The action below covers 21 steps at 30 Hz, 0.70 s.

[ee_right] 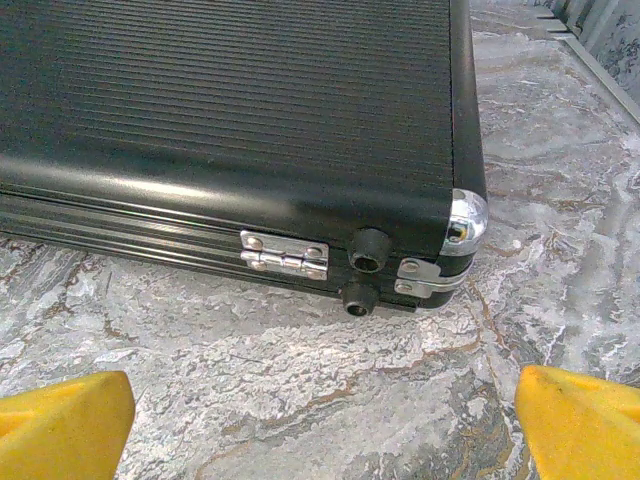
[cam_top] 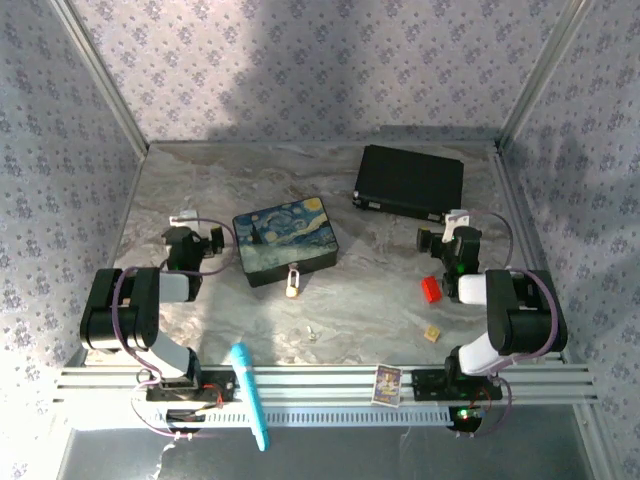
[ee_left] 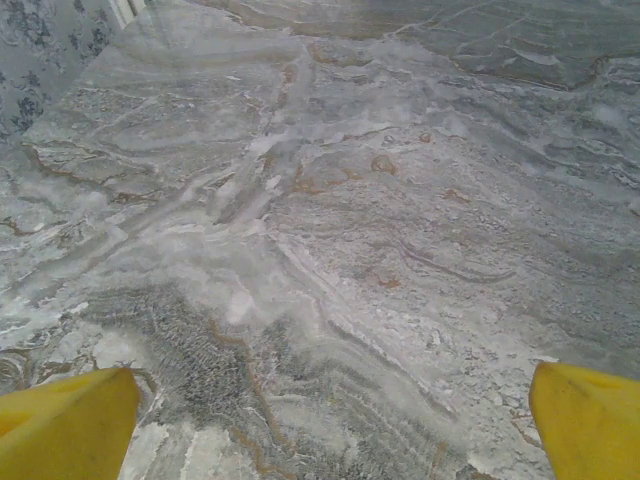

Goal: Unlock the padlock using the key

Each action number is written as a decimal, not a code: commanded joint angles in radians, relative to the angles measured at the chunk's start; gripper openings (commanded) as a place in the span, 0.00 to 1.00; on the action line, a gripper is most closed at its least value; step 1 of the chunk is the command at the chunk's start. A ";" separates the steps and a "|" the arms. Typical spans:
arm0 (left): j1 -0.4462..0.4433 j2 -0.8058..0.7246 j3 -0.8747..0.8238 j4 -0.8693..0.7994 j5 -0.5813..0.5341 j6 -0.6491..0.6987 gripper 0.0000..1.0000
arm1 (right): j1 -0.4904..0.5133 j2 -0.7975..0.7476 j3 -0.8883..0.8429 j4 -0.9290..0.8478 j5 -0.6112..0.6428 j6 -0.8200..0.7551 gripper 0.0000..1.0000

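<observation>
Marble table (cam_top: 200,180), floral walls. My left gripper (ee_left: 328,422) and right gripper (ee_right: 320,425) are both spread wide, grasping nothing. The case (ee_right: 230,100) lies at twelve o'clock from my right fingers; a red block (cam_top: 431,289) and a cube (cam_top: 432,334) lie by that arm. At mid-table, the padlock (cam_top: 294,281) sits at the box's (cam_top: 287,240) six o'clock edge (pale brass, shackle a pale loop on top). The key (cam_top: 312,335), a pale speck, lies apart at the padlock's five o'clock.
</observation>
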 commanded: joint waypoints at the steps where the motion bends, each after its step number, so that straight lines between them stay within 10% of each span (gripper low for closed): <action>1: 0.006 -0.005 0.011 0.034 0.029 0.008 1.00 | -0.005 0.004 0.020 -0.001 -0.006 -0.013 0.99; 21: 0.007 -0.005 0.011 0.034 0.028 0.007 1.00 | -0.005 0.004 0.020 -0.003 -0.005 -0.013 0.99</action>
